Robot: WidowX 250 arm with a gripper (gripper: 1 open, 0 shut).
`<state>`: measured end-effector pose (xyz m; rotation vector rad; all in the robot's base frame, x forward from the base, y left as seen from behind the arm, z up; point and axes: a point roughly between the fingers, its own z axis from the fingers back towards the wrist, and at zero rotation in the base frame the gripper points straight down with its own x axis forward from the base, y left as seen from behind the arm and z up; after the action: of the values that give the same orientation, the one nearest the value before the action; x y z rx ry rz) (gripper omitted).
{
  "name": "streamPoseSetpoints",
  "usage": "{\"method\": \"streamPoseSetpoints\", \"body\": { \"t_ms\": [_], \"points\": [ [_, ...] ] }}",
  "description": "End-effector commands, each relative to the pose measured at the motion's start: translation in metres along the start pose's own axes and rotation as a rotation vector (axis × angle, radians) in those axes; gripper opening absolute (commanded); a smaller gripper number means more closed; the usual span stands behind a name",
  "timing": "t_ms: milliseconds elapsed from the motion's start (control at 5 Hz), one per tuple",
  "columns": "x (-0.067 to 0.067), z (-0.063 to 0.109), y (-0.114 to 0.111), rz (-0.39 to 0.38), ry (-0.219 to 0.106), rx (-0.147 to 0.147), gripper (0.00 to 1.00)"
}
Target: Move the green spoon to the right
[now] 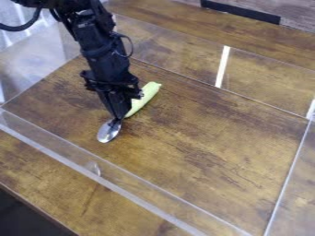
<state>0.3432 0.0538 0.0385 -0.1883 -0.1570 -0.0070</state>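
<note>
A black robot arm reaches down from the upper left onto a wooden counter (222,147) enclosed by clear plastic walls (74,152). Its hand (118,114) points steeply down, clenched on the middle of the green spoon (128,112). The spoon lies diagonally left of centre, silver bowl toward the near wall, yellow-green handle angled up and right.

- A dark brown wood-grain table top (209,138) fills the view.
- Low clear acrylic walls (147,189) fence it, catching a bright white reflection (224,66).
</note>
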Motion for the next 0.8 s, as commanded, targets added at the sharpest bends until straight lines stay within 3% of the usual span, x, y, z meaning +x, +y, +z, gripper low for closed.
{"method": "streamPoseSetpoints", "body": {
  "t_ms": [0,200,400,600],
  "points": [
    [0.0196,0.0089,0.0042,-0.040,-0.052,0.000,1.00],
    [0.0230,0.0039,0.0033,-0.040,-0.047,-0.006,1.00],
    [0.0267,0.0033,0.0026,-0.034,-0.045,-0.004,0.00],
    [0.0241,0.0111,0.0034,-0.006,-0.044,0.001,0.00]
  ]
}}
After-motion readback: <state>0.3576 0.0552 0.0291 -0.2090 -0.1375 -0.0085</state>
